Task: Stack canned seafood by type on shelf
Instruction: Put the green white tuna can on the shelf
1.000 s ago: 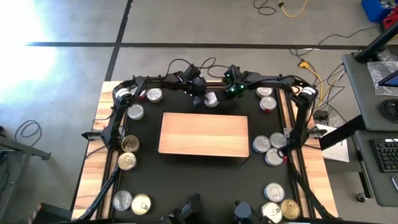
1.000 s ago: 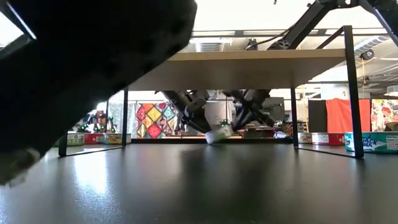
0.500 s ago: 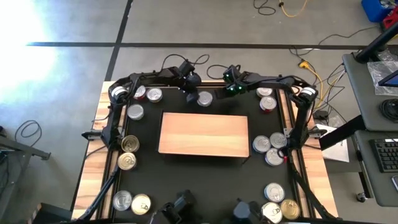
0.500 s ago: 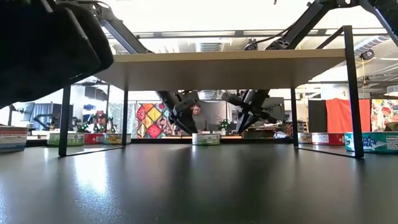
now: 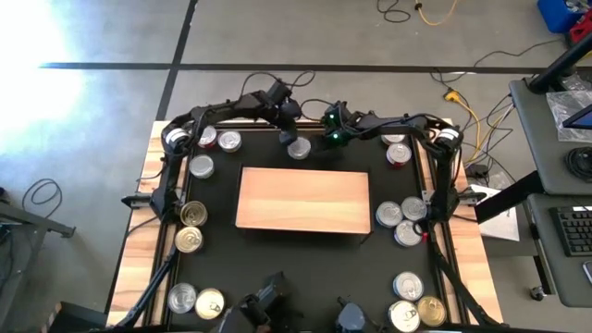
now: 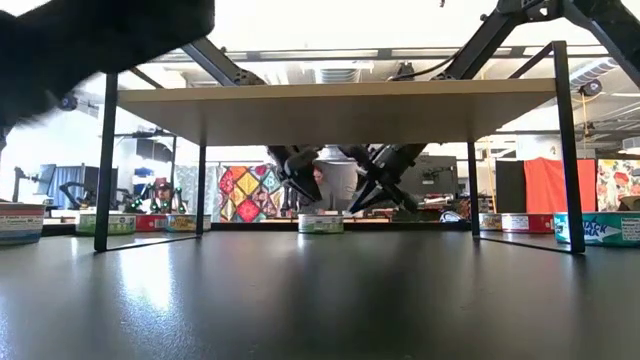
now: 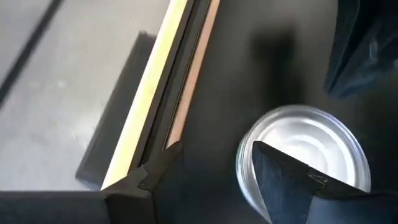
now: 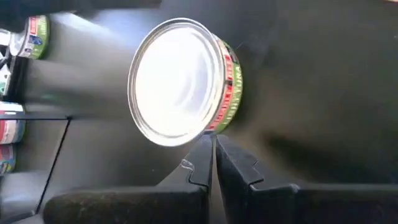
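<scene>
One canned seafood tin stands flat on the black mat just behind the far edge of the light-wood shelf. Its plain silver face is up, and a green and red label runs round its side. My left gripper hangs open above the tin's far-left side. In the left wrist view one finger shows in front of the tin, with nothing between the fingers. My right gripper is shut and stands at the tin's right side. In the low view the tin sits below both grippers. My right gripper meets the tin's labelled side wall with the tips of its shut fingers. They slant down at it from the table's right. The tin rests flat on the mat.
Other tins lie in groups round the mat: far left, left, near left, far right, right, near right. The shelf stands on thin black legs. The table's far wooden rim runs close behind the left gripper.
The tin was tilted beside my left gripper; it has come down flat and slid a little toward the table's left. My left gripper has risen and drawn back toward the far left. My right gripper, still shut, has followed the tin toward the left.
</scene>
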